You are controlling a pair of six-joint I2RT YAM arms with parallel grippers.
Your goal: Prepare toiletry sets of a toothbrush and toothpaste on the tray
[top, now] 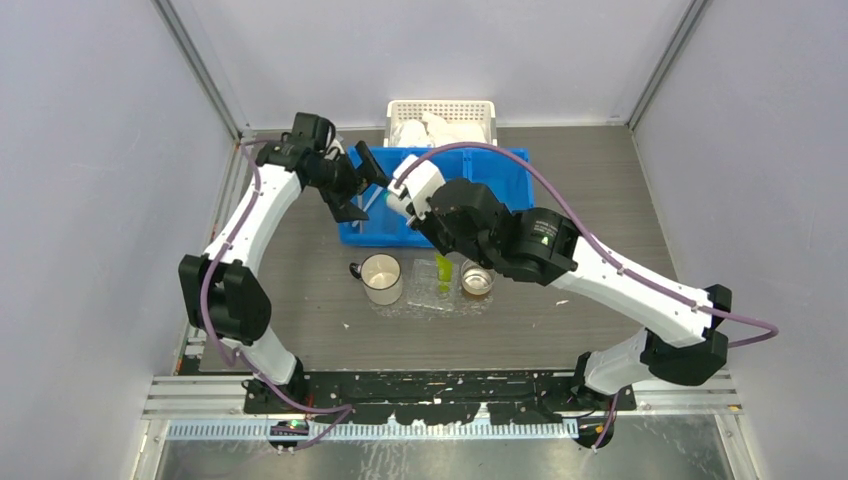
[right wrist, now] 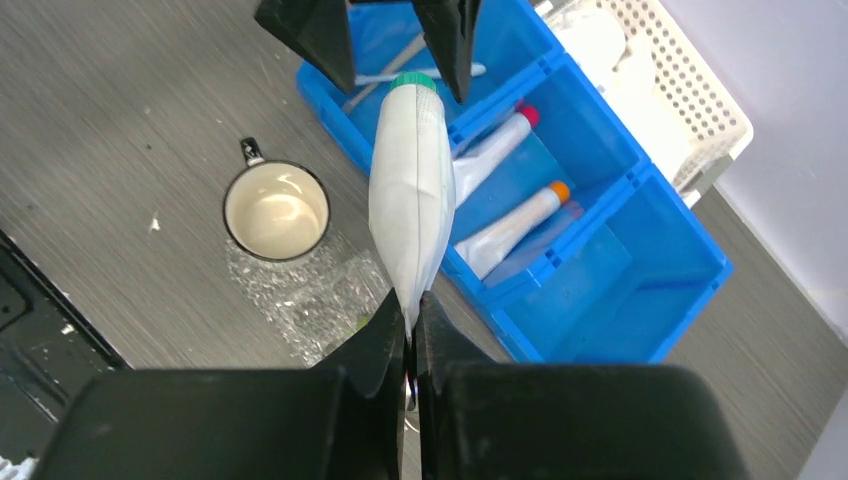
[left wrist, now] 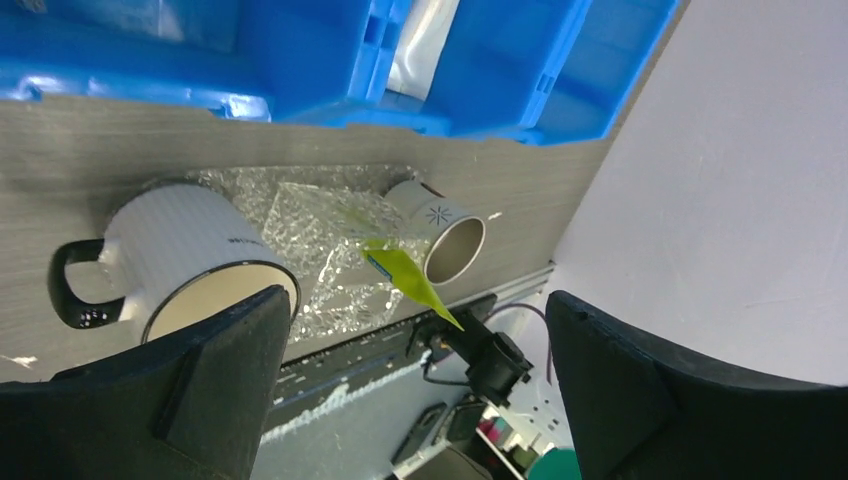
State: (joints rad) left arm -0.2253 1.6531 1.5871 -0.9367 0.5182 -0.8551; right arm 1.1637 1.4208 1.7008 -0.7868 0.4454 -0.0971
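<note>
We are finding the right gripper (right wrist: 410, 330) pinching the toothpaste (right wrist: 410, 190) by its crimped tail alone, risking a slip. Just beyond its cap the left gripper (right wrist: 385, 35) is gaping wide, inviting collision. The tray (right wrist: 295, 305) is lying farther below.

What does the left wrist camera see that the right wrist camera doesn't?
Only the left wrist view shows the small cup. Only the right wrist view shows the right end effector pinching a white toothpaste tube, and the white basket. Both show the white mug, the clear tray and the blue bin.
</note>
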